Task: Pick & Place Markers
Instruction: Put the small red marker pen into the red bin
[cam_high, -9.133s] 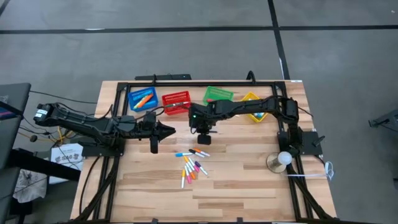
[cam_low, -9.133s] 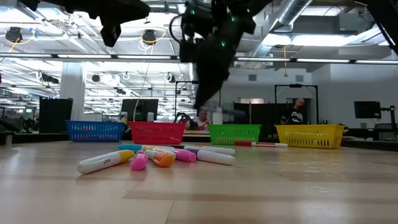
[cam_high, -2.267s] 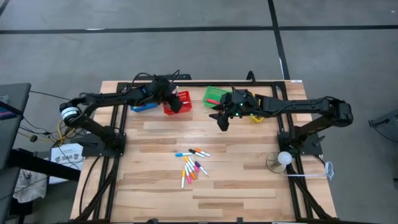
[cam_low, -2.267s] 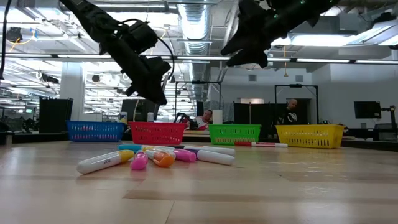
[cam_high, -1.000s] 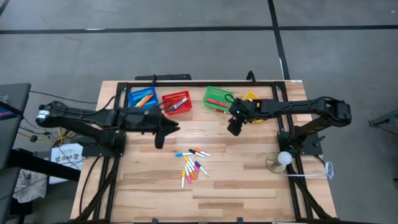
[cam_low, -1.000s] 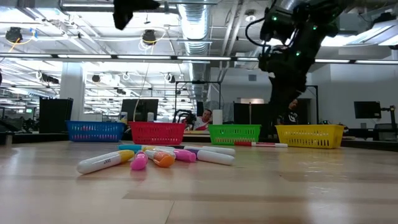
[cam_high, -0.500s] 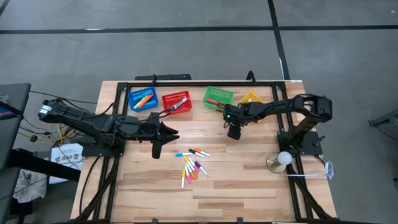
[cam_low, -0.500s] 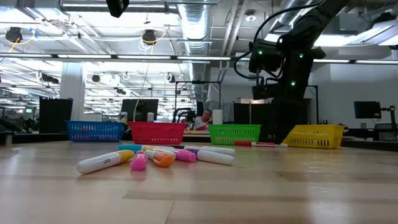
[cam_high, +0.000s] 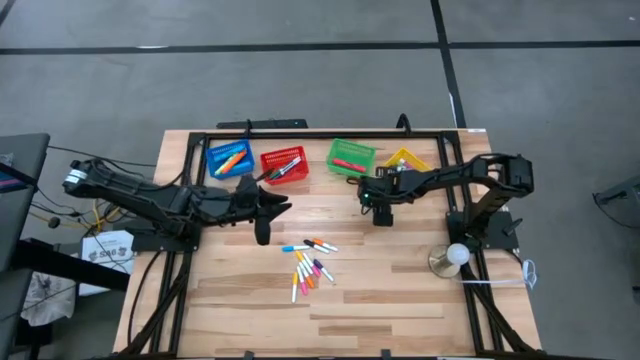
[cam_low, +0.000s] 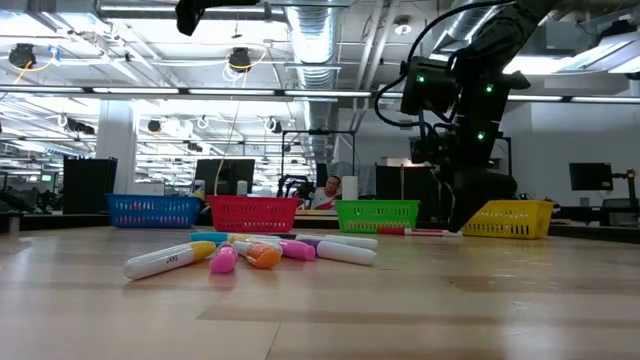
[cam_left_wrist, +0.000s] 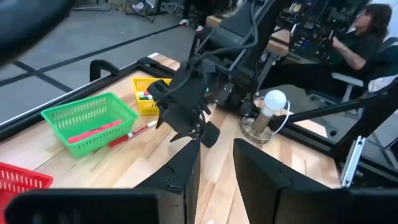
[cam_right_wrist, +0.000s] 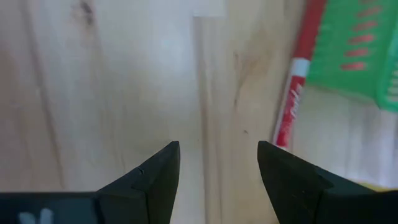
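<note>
Wooden counter (cam_high: 400, 290) carries a loose heap of markers (cam_high: 310, 264) near its middle, and four mesh baskets stand in a row along the far edge. Small dark print runs along the white barrel of the nearest marker (cam_low: 168, 260) in the low view, too small to read. The blue basket (cam_high: 229, 160) holds orange markers; the red basket (cam_high: 284, 164) holds a few markers, one poking over its rim. A red marker lies in the green basket (cam_high: 351, 156), and the yellow basket (cam_high: 404, 160) holds something I cannot make out. Another red marker (cam_right_wrist: 292, 96) lies on the wood just beside the green basket.

Left gripper (cam_high: 263, 230) hangs above the counter between the red basket and the heap, jaws parted a little, empty. Right gripper (cam_high: 382, 215) points down low over bare wood in front of the green and yellow baskets, jaws spread and holding nothing.
</note>
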